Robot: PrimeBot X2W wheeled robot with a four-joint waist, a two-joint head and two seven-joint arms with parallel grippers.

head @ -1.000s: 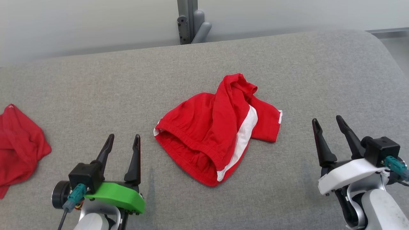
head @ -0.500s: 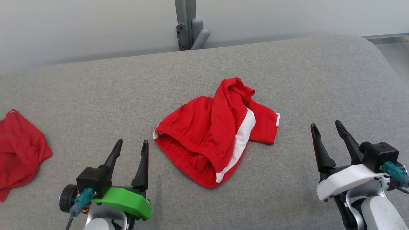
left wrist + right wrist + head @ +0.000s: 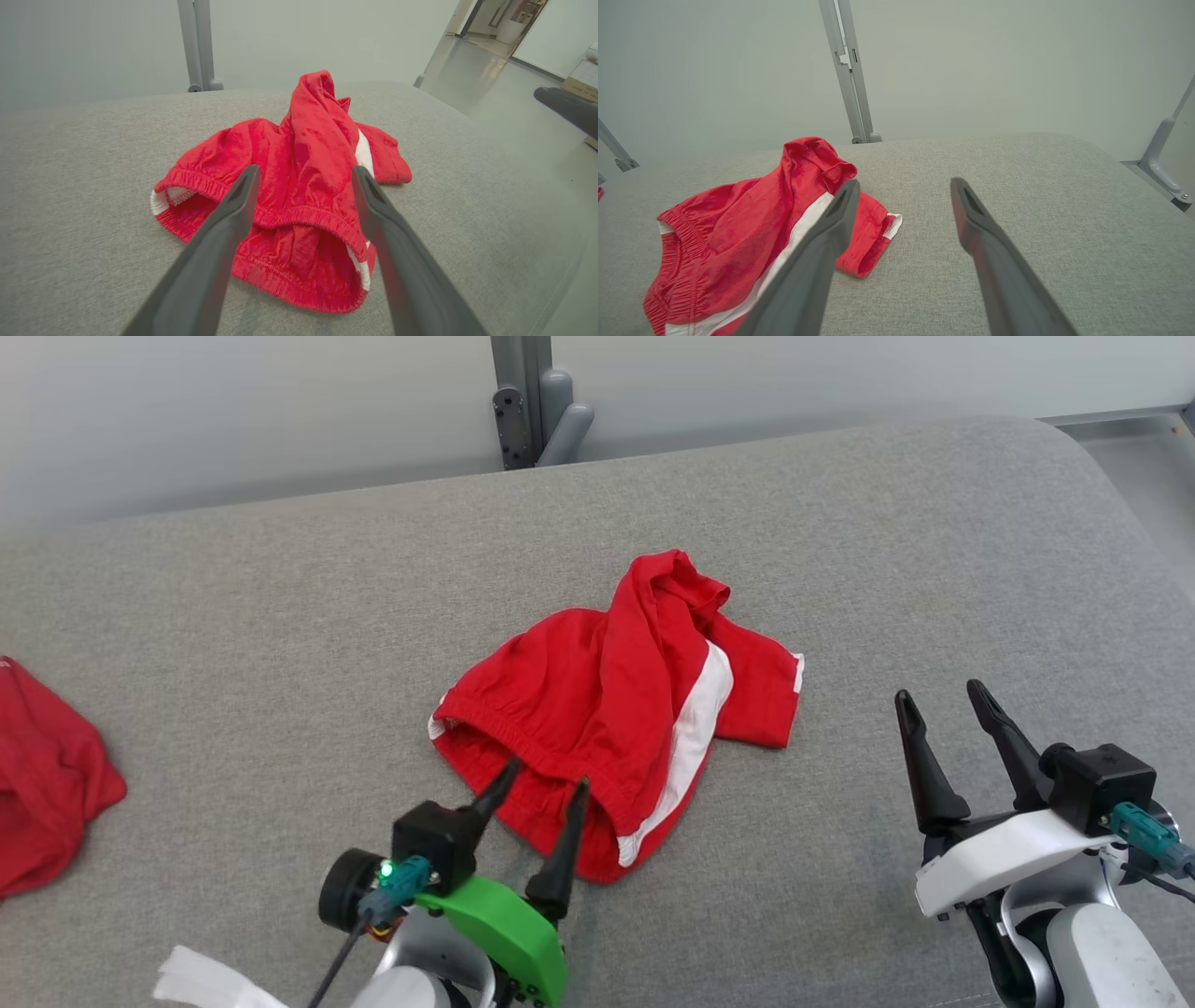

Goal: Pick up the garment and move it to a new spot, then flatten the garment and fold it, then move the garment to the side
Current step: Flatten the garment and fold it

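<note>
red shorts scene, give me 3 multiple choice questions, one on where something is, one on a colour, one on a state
1. Where is the left gripper?
A. at the elastic waistband of the red shorts
B. far off to the left, away from the shorts
C. beyond the shorts' far side

2. What colour is the shorts' side stripe?
A. black
B. blue
C. white

3. How do the shorts lie?
A. folded flat
B. crumpled on the grey padded surface
C. lifted in the air

Answers:
1 A, its open fingers frame the waistband in the left wrist view.
2 C, a white band runs down one leg.
3 B, bunched fabric rises in a hump and all of it rests on the surface.
</note>
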